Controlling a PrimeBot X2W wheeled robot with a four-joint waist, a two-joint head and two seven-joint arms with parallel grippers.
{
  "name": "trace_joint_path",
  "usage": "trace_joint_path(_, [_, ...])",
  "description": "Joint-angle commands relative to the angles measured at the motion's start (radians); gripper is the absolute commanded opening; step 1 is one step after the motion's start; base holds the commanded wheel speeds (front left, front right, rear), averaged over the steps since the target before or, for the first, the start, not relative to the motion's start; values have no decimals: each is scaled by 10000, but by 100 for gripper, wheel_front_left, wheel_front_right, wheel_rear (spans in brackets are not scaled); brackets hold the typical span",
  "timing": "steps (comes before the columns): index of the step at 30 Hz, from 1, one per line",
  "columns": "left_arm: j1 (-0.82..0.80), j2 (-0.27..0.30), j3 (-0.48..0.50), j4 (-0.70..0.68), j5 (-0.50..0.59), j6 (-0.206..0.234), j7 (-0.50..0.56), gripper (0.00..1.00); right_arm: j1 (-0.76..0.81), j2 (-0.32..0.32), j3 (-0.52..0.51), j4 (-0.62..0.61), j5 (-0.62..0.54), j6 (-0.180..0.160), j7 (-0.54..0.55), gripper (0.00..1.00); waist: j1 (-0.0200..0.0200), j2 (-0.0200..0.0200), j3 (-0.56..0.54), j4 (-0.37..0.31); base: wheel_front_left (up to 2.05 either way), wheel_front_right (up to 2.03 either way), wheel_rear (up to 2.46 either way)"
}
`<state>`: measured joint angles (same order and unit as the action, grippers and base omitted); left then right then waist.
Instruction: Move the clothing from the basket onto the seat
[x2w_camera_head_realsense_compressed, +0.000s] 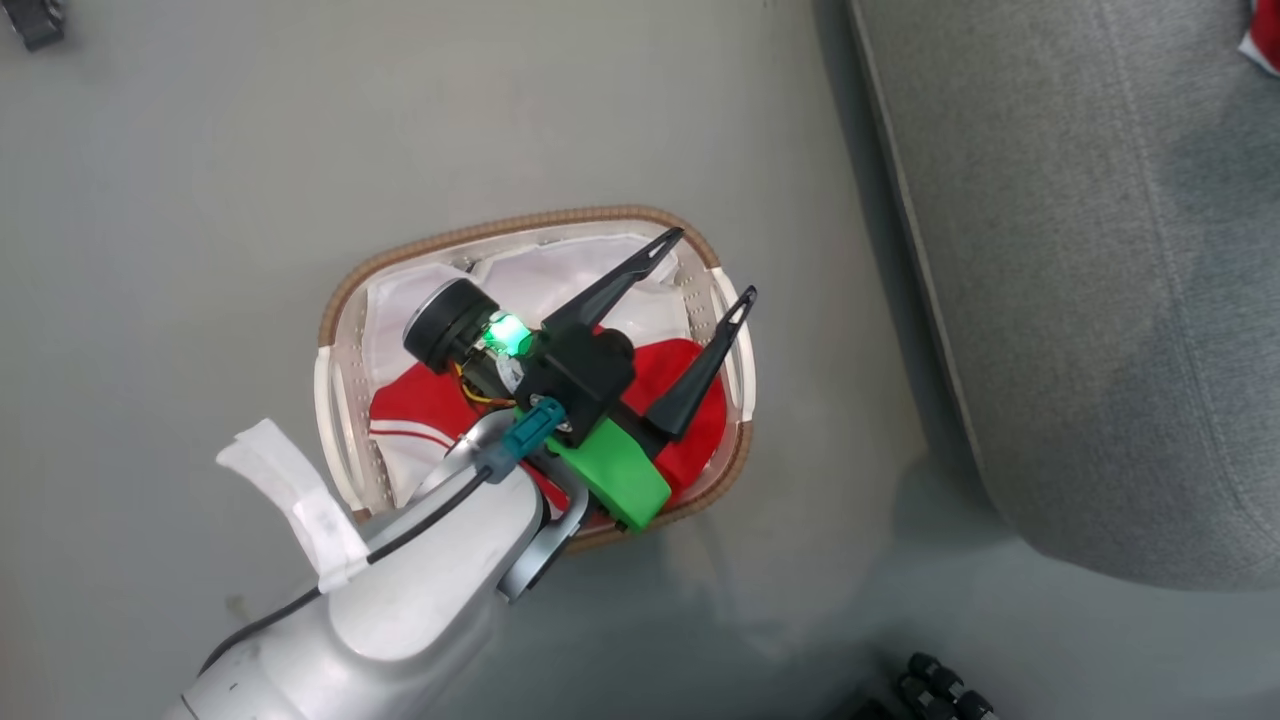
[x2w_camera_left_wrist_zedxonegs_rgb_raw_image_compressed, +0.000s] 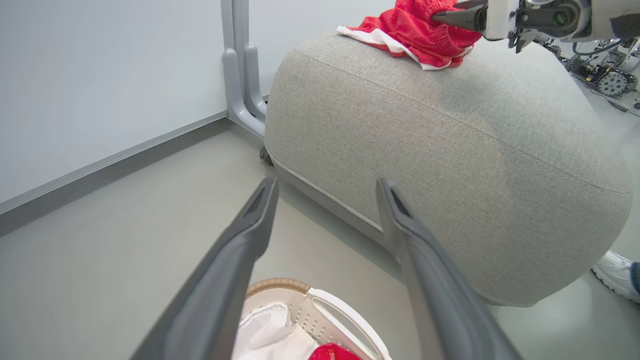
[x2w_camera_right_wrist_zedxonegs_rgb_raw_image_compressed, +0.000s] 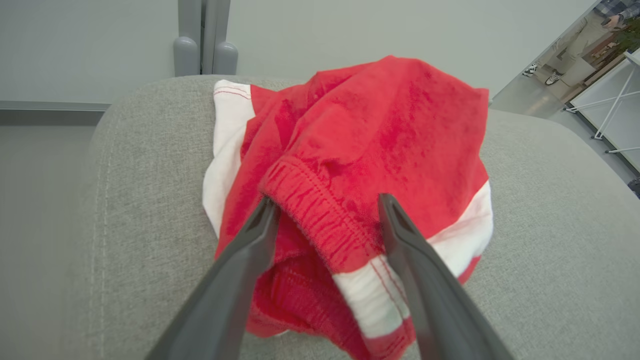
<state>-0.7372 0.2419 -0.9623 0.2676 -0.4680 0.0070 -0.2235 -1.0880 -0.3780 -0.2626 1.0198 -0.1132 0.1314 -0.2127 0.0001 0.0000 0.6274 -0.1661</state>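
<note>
One red cloth (x2w_camera_right_wrist_zedxonegs_rgb_raw_image_compressed: 380, 130) lay in a soft heap on top of the seat (x2w_camera_right_wrist_zedxonegs_rgb_raw_image_compressed: 550, 200). It had white bands with thin red lines on them. Your right pincer (x2w_camera_right_wrist_zedxonegs_rgb_raw_image_compressed: 325, 202) was right at this cloth, with its two fingers spread wide. A puffy fold of the cloth's stretchy edge sat between the fingers, but they were not squeezing it.

The other red cloth (x2w_camera_head_realsense_compressed: 420, 405) lay down inside the basket (x2w_camera_head_realsense_compressed: 530, 222), on top of a white sheet (x2w_camera_head_realsense_compressed: 560, 275). It had a thin white stripe near one edge. The basket stood on the grey floor (x2w_camera_head_realsense_compressed: 200, 200), near the seat, with a strip of bare floor between them.

Your left pincer (x2w_camera_head_realsense_compressed: 712, 265) hung over the basket. Its fingers were spread wide too, and they held nothing. The tips were above the basket's rim on the side toward the seat. Your left arm (x2w_camera_head_realsense_compressed: 420, 590) hid part of the red cloth in the basket from the head view.

A grey post (x2w_camera_left_wrist_zedxonegs_rgb_raw_image_compressed: 240, 75) stood behind the seat, by the pale wall (x2w_camera_left_wrist_zedxonegs_rgb_raw_image_compressed: 100, 75). A white shoe (x2w_camera_left_wrist_zedxonegs_rgb_raw_image_compressed: 616, 272) was on the floor by the seat's round end.
</note>
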Motion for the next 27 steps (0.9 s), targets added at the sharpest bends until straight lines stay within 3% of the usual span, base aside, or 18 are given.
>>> trace_joint_path(1, [182, 73, 103, 75, -101, 50, -106, 100, 225, -5, 148, 60, 114, -14, -108, 100, -1, 0, -537, -114, 0, 0, 0])
trace_joint_path(14, [1339, -109, 1340, 517, -824, 251, -420, 100, 403, 306, 1936, -548, 710, -14, -209, 100, -1, 0, -2763, 434, 0, 0, 0])
trace_joint_path(20, [2380, -157, 2634, 224, -757, 424, -420, 100, 1075, 848, 2332, -1157, 1520, -14, -347, 100, -1, 0, -3563, 815, 0, 0, 0])
trace_joint_path(27, [4120, -269, 4658, -108, -523, 548, -411, 100, 3027, 1758, 2599, -2301, 1813, -14, -512, 100, -1, 0, -4316, 1143, 0, 0, 0])
